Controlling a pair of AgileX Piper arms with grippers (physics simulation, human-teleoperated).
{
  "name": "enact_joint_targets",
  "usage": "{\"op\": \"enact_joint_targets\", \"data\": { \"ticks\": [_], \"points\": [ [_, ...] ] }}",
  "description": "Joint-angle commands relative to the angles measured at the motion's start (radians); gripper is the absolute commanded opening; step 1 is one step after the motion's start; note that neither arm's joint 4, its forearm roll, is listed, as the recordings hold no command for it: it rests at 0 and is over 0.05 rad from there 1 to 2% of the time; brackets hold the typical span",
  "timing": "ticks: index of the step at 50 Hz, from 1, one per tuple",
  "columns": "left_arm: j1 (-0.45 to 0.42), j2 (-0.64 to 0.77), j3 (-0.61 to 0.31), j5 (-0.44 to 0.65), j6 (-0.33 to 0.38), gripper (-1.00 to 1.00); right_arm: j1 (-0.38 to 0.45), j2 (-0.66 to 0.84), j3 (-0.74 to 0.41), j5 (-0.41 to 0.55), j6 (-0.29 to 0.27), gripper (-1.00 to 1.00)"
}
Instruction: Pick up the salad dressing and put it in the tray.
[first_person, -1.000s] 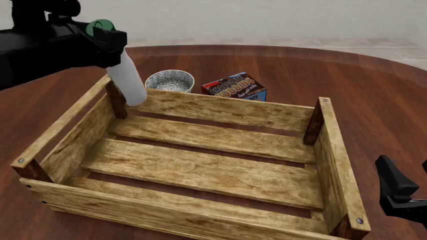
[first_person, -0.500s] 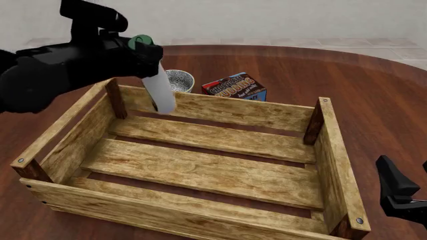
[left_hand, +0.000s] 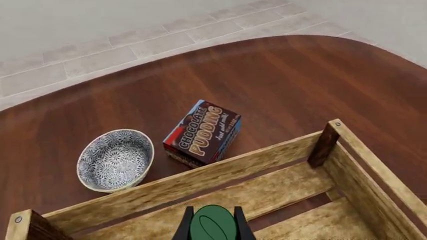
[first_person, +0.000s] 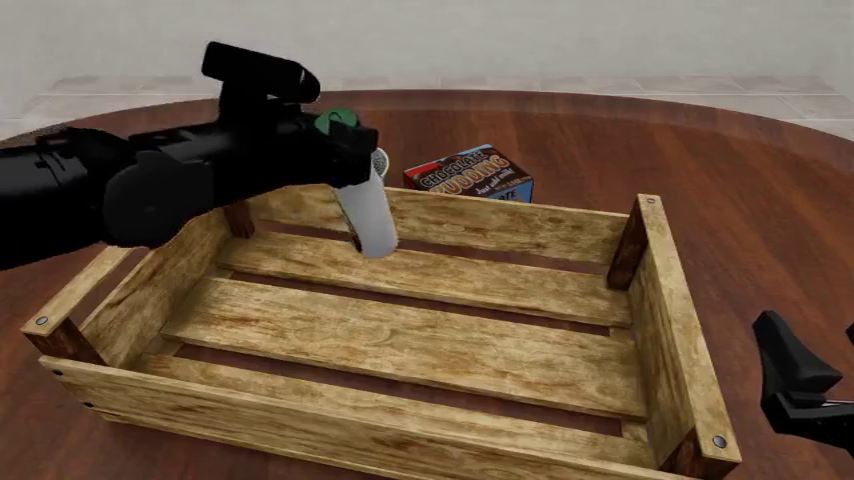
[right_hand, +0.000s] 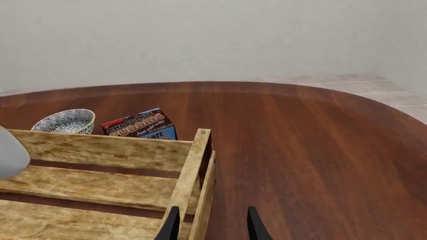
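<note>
The salad dressing (first_person: 368, 215), a slim white bottle with a dark-green cap, hangs a little tilted over the back left part of the tray (first_person: 441, 222), its base just above the rear floor slat. My left gripper (first_person: 350, 152) is shut on the bottle's neck just under the cap. In the left wrist view the green cap of the salad dressing (left_hand: 212, 226) sits between the two fingers of the left gripper (left_hand: 212, 232), in front of the tray's back wall (left_hand: 200, 182). My right gripper (right_hand: 212, 227) is open and holds nothing, outside the tray's right wall (right_hand: 193, 180). The front view shows it (first_person: 797, 388) at the lower right.
A patterned blue-white bowl (left_hand: 115, 159) and a chocolate pudding box (left_hand: 202, 132) stand on the table just behind the tray's back wall. The box (first_person: 470, 174) is also in the front view. The round wooden table (right_hand: 313, 150) stretches to the right of the tray.
My left arm has carried the bottle rightward and lower, from above the tray's back left corner to over the tray's inside. The right arm has not moved.
</note>
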Motion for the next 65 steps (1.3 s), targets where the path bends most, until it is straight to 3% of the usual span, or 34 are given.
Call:
{"op": "enact_joint_targets", "data": {
  "ticks": [1, 23, 65],
  "points": [
    [-0.038, 0.046, 0.000, -0.036, -0.034, -1.00, -0.002, 0.005, 0.000, -0.005, 0.005, 1.00],
    [-0.046, 0.143, 0.037, -0.103, 0.020, -1.00, -0.002, 0.010, 0.000, -0.009, 0.010, 1.00],
    [0.000, 0.311, 0.054, -0.177, 0.019, -1.00, -0.003, 0.009, 0.000, -0.008, 0.015, 1.00]
  ]
}}
